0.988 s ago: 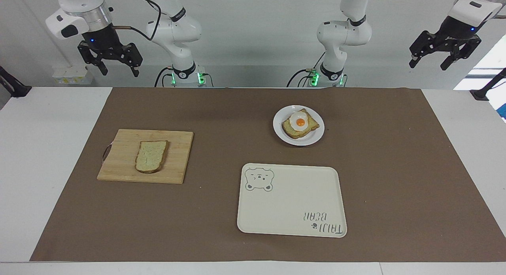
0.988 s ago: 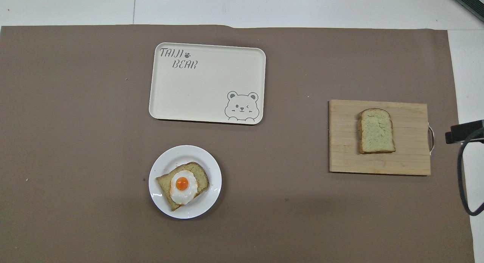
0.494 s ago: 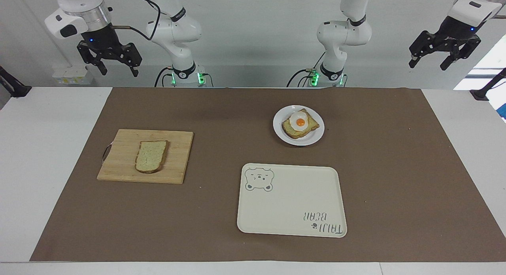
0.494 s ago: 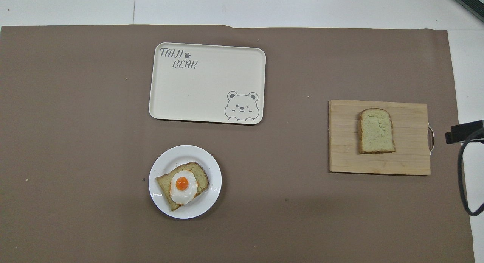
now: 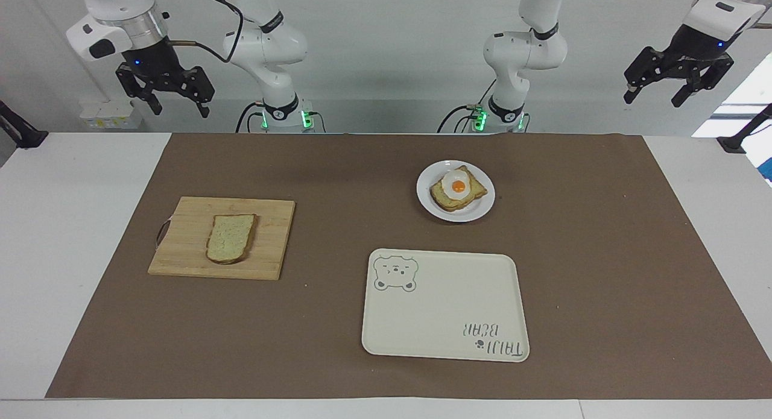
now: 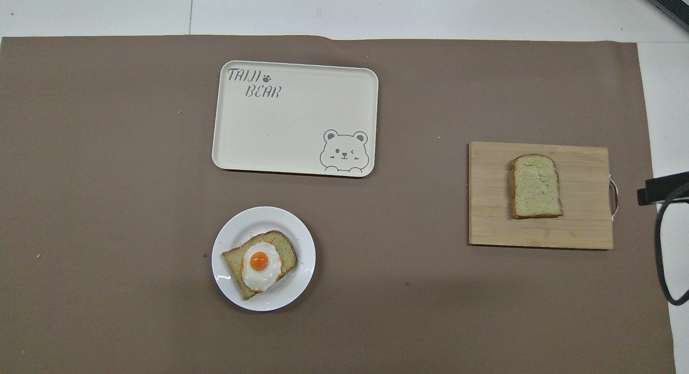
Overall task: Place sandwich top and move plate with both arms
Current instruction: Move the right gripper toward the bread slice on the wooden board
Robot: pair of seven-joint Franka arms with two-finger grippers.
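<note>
Only from across the table do both open claws show, raised.

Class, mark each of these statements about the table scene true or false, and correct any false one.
1. The sandwich top lies on the cutting board. True.
2. The plate sits on the tray. False: it rests on the brown mat, nearer the robots.
3. A fried egg tops the toast. True.
4. The right gripper holds bread. False: it hangs open, empty, as does the left gripper.
</note>
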